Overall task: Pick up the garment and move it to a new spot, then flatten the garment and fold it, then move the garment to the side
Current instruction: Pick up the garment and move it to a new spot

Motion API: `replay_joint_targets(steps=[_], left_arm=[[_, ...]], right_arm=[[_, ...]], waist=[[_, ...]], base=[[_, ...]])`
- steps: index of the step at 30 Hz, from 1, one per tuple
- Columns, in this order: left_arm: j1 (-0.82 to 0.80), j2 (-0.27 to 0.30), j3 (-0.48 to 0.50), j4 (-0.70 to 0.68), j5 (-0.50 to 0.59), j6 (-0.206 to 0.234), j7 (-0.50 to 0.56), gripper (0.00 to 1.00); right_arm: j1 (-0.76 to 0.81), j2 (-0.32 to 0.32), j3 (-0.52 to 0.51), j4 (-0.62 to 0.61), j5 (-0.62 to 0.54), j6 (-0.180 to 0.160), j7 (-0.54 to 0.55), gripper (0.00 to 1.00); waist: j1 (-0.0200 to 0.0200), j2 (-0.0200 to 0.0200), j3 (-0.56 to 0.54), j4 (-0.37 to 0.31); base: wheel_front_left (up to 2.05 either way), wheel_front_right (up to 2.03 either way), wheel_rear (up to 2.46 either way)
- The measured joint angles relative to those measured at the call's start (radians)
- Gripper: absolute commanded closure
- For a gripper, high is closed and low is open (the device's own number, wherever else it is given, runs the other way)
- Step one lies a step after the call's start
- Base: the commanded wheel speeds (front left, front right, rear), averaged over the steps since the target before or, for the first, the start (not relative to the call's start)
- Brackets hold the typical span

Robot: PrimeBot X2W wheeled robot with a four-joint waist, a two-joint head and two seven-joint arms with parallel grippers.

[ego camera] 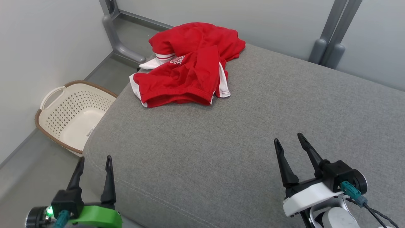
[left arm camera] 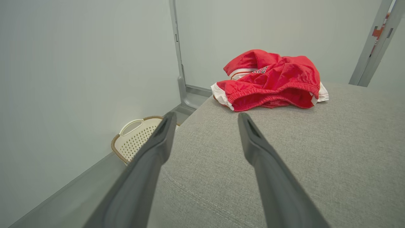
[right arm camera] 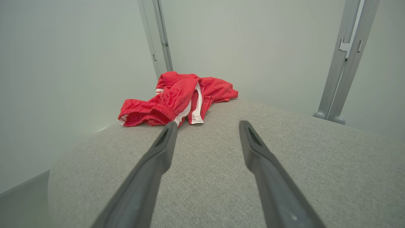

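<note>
Red garment (ego camera: 190, 68): crumpled in a loose heap on the grey fabric cushion (ego camera: 221, 152), at the cushion's far left corner.
Garment details: white side stripes and white trim show. White lettering is half hidden in a fold and cannot be read. A gathered elastic band runs along the side that faces the cushion's near edge.
Garment contact: it rests on the cushion alone, with one white corner reaching the cushion's left edge. Both grippers are well apart from it.
Left gripper (ego camera: 95, 157): green-bodied, at the cushion's near left corner. Its two dark fingers are spread wide with nothing between them, and the tips point toward the cushion's far side.
Right gripper (ego camera: 287, 136): white-bodied, over the near right part of the cushion. Its fingers are also spread wide and empty, angled toward the cushion's far left corner.
Basket (ego camera: 50, 95): cream, perforated, with a brown rim and a loop handle. It stands on the floor (ego camera: 19, 177) just beside the cushion's left edge, with a small label lying on its bottom.
Posts (ego camera: 329, 38): grey metal uprights beyond the cushion's far edge, standing against a pale wall (ego camera: 47, 38).
</note>
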Motion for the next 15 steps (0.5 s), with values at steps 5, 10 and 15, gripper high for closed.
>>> replay_joint_targets(steps=[5,10,15], left_arm=[[-0.149,0.056,-0.006,0.063,0.03,-0.025,0.0,0.0],[-0.338,0.114,-0.029,0.151,0.039,-0.045,0.0,0.0],[-0.54,0.174,-0.122,0.319,0.044,-0.06,0.028,0.0]], right_arm=[[-0.019,0.0,-0.01,-0.01,-0.025,0.0,0.0,0.0],[-0.054,0.0,-0.013,-0.026,-0.061,0.0,0.0,0.0],[-0.106,0.0,-0.007,-0.04,-0.098,0.0,0.0,0.0]], waist=[[0.0,0.0,0.037,-0.029],[0.0,0.0,0.087,-0.065],[0.0,0.0,0.16,-0.114]], base=[[0.0,0.0,0.0],[0.0,0.0,0.0],[0.0,0.0,0.0]])
